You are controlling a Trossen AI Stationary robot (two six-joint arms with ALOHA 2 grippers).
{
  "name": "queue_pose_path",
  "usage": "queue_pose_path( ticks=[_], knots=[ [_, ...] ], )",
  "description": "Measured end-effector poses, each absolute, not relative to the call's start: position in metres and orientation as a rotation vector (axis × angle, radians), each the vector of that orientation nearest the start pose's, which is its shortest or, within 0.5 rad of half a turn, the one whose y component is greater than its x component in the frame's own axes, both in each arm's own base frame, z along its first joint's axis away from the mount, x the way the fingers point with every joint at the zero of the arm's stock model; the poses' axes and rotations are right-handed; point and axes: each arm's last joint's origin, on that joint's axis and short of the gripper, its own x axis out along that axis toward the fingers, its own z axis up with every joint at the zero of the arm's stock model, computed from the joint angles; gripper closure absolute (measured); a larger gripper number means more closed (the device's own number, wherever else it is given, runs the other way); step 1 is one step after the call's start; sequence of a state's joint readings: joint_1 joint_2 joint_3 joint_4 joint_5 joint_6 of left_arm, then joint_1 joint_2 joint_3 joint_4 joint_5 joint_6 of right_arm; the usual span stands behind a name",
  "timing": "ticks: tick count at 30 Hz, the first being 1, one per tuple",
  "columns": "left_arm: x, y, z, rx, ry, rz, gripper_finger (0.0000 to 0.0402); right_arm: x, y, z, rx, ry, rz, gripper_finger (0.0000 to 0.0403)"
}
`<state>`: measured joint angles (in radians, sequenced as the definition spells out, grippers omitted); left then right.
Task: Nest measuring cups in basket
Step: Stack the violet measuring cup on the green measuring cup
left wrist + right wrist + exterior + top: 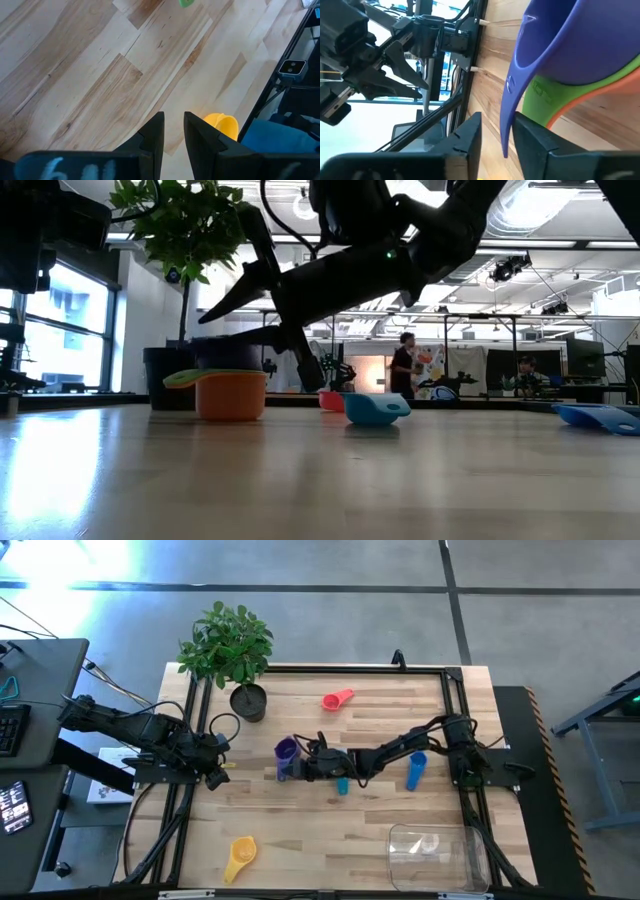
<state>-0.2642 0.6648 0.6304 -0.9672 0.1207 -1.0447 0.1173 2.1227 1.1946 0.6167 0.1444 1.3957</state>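
A stack of measuring cups [287,750] stands left of the table's middle: a purple cup [555,40] sits in a green one [540,100], which sits in an orange one [230,393] on the table. My right gripper [497,132] is open, reaching level from the right, with the purple cup's handle between its fingers. Loose cups lie about: pink [338,699], teal [342,785], blue [416,770] and yellow [240,856]. The clear basket [437,852] stands at the near right. My left gripper [173,132] waits at the left edge, fingers a little apart around nothing. My right gripper has the free end of the purple cup's handle [506,125] between its two fingers, coming level from the table's right. A gap shows between the handle and one finger [470,135]. Whether the other finger touches the handle I cannot tell. The cup rests in the stack.
A dark pot with a leafy plant [248,700] stands at the far left of the table. A black frame rail [455,730] runs along the table's edges. People stand in the room beyond the far edge.
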Motion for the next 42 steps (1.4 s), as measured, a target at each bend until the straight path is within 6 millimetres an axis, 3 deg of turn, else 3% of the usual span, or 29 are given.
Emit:
queue_pose_path(
  ticks=[8, 25, 42],
  knots=[
    [0.106, -0.032, 0.237, -0.869, 1.085, 0.203, 0.0339, 0.442, 0.049, 0.139, 1.369, 0.255, -0.217, 0.0255],
    [0.106, -0.032, 0.237, -0.869, 1.085, 0.203, 0.0339, 0.441, 0.064, 0.139, 1.465, 0.296, -0.172, 0.0253],
    [0.106, -0.032, 0.237, -0.869, 1.085, 0.203, 0.0339, 0.438, 0.063, 0.131, 1.471, 0.331, -0.282, 0.0253]
  ],
)
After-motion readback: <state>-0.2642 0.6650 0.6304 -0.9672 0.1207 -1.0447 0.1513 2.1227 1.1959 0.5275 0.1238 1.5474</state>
